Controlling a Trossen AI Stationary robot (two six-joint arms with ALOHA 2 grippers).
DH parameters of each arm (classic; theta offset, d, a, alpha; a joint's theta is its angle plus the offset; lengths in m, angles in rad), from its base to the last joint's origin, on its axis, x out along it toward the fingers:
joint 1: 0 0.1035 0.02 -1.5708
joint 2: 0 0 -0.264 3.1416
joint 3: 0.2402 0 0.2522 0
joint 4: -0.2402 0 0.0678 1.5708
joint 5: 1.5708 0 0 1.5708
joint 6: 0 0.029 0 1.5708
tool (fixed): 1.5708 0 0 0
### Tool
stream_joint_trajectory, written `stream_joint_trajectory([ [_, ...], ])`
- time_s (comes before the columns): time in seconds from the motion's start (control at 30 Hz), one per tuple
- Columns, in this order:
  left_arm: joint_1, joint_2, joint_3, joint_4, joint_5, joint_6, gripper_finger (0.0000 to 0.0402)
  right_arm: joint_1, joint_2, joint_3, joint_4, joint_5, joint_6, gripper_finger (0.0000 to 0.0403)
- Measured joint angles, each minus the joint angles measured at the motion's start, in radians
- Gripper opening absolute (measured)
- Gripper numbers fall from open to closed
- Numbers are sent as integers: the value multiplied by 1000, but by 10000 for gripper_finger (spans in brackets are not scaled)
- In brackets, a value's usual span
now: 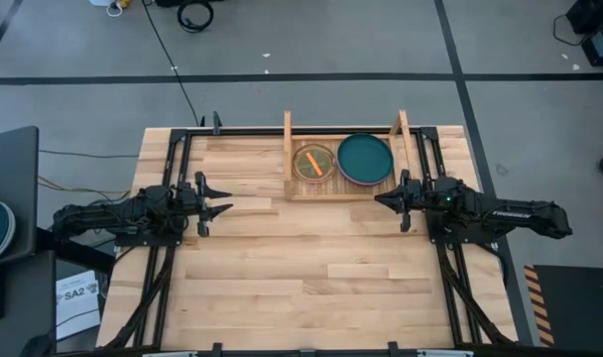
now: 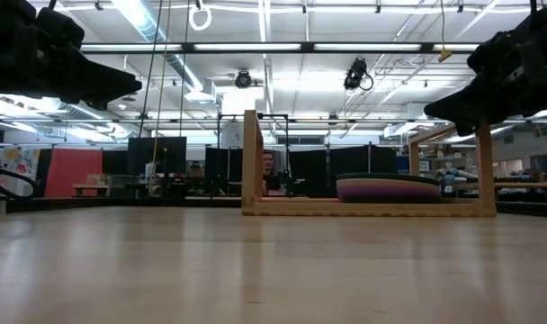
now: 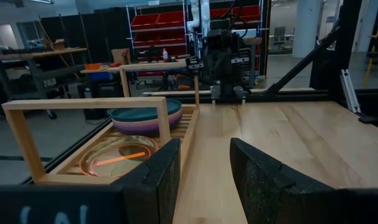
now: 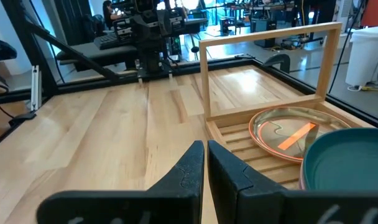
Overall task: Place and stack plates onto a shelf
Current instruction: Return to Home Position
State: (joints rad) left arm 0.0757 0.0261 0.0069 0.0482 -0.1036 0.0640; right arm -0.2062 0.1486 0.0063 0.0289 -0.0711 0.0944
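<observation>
The shelf [image 1: 346, 164], a light wooden slatted rack with two upright side boards, stands at the table's far edge. On its slats a teal plate [image 1: 365, 158] lies on top of a purple one [image 3: 139, 126], at the right. A smaller translucent orange plate [image 1: 313, 163] with an orange strip of tape on it lies flat at the left. My left gripper [image 1: 225, 198] hovers open at the table's left, level, holding nothing. My right gripper [image 1: 381, 199] hovers shut just in front of the shelf's right half, holding nothing.
The plank tabletop [image 1: 311, 268] stretches bare between the arms and toward the near edge. A dark frame [image 1: 173, 139] runs around the table's edges. A person [image 2: 270, 169] sits in the room beyond the shelf.
</observation>
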Motion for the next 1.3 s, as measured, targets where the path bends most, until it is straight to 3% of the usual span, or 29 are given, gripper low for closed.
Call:
stream_joint_trajectory([
  [0.37,0,0,0,14,-3,0,146,0,-8,0,-1,0,0,26],
  [0.8,0,0,0,21,0,-1,146,0,-146,0,2,-3,0,26],
  [1.3,0,0,-1,22,0,-1,146,1,-146,0,22,-2,0,26],
])
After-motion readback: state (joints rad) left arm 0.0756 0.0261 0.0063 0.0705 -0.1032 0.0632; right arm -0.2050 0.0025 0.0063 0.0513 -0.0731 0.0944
